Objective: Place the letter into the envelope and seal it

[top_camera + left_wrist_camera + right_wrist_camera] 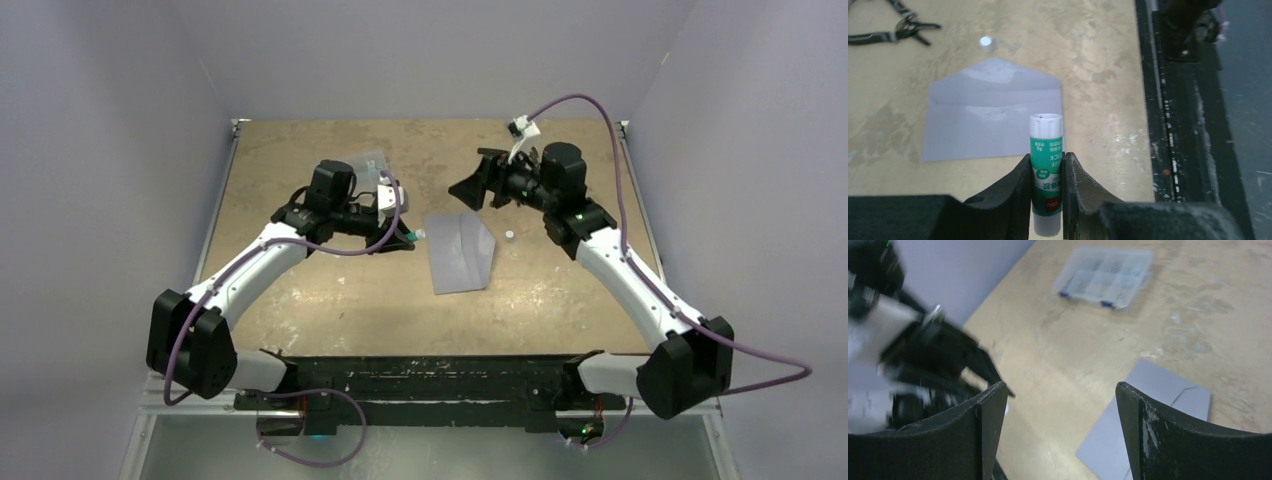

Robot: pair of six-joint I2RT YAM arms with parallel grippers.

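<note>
The grey-lavender envelope (460, 252) lies flat mid-table, its pointed flap spread out towards the right. It also shows in the left wrist view (993, 120) and the right wrist view (1148, 410). My left gripper (405, 238) (1046, 160) is shut on a green glue stick (1046, 165) with a white top and holds it just left of the envelope. My right gripper (470, 190) (1060, 390) is open and empty, above the table behind the envelope's far right corner. The letter is not in view.
A small white round cap (510, 235) (985, 42) lies on the table right of the flap tip. A clear plastic compartment box (370, 165) (1105, 276) sits at the back left. A black rail (420, 378) runs along the near edge.
</note>
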